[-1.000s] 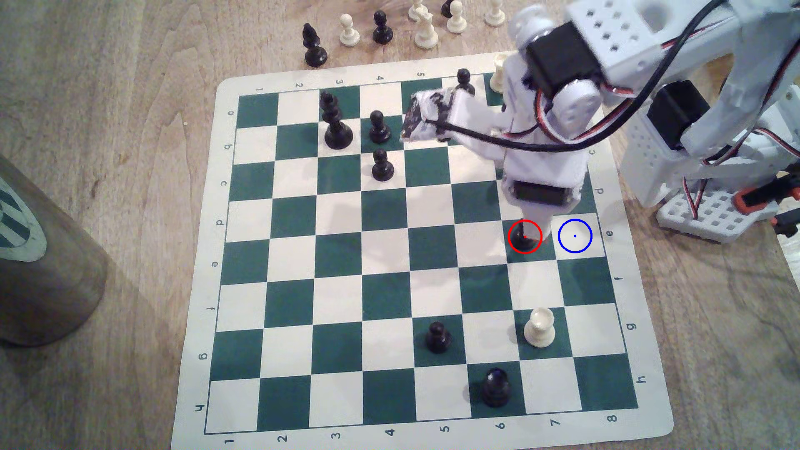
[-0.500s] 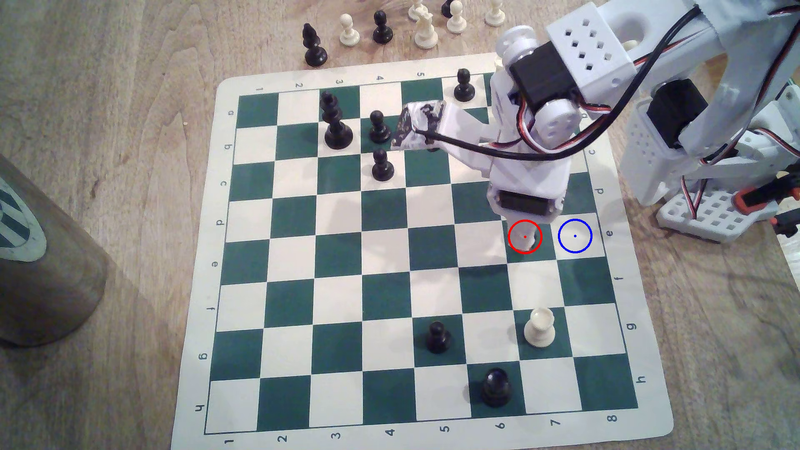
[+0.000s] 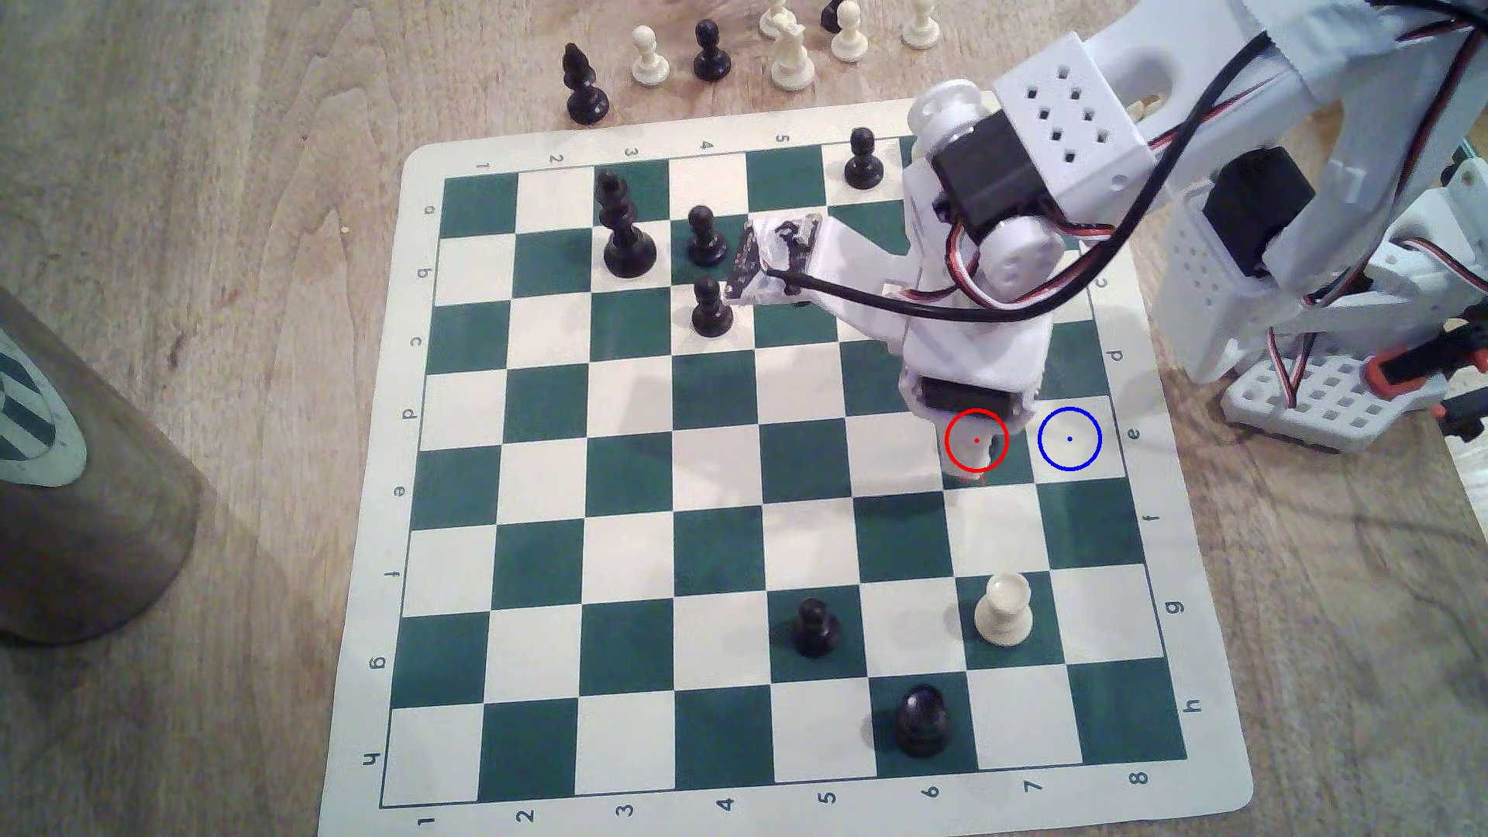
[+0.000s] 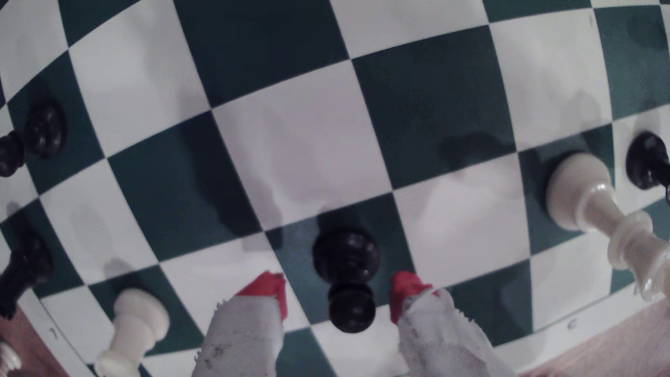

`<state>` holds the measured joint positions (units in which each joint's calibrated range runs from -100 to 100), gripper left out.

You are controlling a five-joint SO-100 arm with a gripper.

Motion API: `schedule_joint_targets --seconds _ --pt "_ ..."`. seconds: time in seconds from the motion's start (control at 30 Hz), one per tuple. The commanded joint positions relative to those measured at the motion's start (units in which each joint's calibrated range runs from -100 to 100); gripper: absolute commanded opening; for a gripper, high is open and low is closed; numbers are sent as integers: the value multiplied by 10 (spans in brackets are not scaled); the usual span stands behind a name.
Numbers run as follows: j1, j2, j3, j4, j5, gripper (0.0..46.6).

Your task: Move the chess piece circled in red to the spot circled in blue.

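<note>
In the exterior view the claw [image 3: 976,463] is down over the green square with the red ring, hiding the pawn there; the blue-ringed white square [image 3: 1069,439] lies just beside it, toward that view's right. In the wrist view the pawn [image 4: 347,275] stands upright on its green square between the two red-tipped fingers [image 4: 266,290], which are spread apart and not touching it. The pawn looks light, hard and glossy, likely slippery; the narrow neck under the ball head seems the safest place to pinch.
</note>
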<state>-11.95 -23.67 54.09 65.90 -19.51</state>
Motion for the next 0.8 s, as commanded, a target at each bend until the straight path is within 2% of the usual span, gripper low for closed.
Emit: schedule_joint_targets --seconds 0.0,0.23,0.43,0.6,0.77 --pt "-5 -1 -5 -3 -4 147" --pt "-12 -1 -5 -2 -5 118" --pt "-17 0 -3 -3 -3 40" --pt "-20 -3 -1 -5 -3 12" --pt "-22 -47 3 6 -5 3"
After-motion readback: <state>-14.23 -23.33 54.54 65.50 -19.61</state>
